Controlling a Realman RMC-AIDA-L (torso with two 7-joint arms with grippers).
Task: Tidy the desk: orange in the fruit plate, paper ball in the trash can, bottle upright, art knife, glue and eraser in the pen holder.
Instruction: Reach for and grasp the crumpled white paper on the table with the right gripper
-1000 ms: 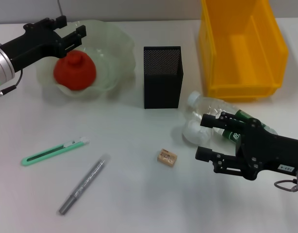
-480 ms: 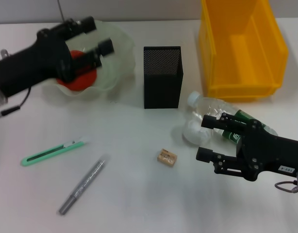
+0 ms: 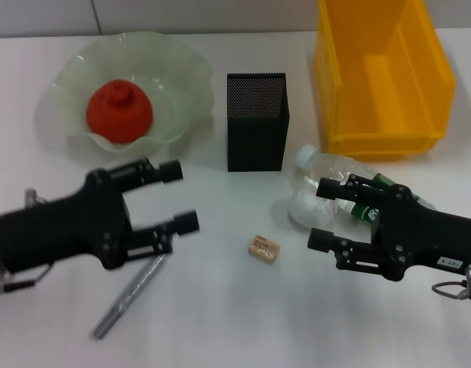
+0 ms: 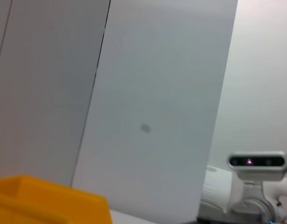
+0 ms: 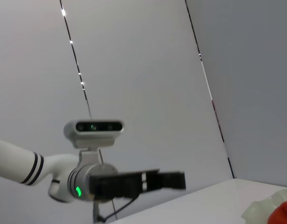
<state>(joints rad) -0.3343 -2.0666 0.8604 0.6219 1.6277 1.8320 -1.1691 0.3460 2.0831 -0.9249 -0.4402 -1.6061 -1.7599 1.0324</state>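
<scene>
Since half a second ago the left gripper [image 3: 182, 196] has left the fruit plate [image 3: 182, 84] and moved up and toward the near left part of the tabletop [image 3: 220, 322]. Its fingers [image 3: 171, 170] stand wide apart and hold nothing. The orange [image 3: 119, 112] lies in the plate, near the far left corner, now fully in sight.

The left arm covers the place where the green art knife lay before, so the knife is hidden. The grey glue stick [image 3: 132, 295] shows only partly; its far end goes under the lower finger. The eraser [image 3: 264, 249] lies free in the middle, between the two grippers, with bare tabletop all around it and toward the near edge.

The right gripper [image 3: 321, 214] hangs at the near right, fingers open and empty, just beside the bottle [image 3: 316, 165] and the paper ball [image 3: 301, 207]. The bottle lies on its side, and the arm covers its lower part. The pen holder [image 3: 256, 121] stands upright at the middle, and the yellow bin [image 3: 381, 73] sits at the far right corner, its top cut off by the frame.
</scene>
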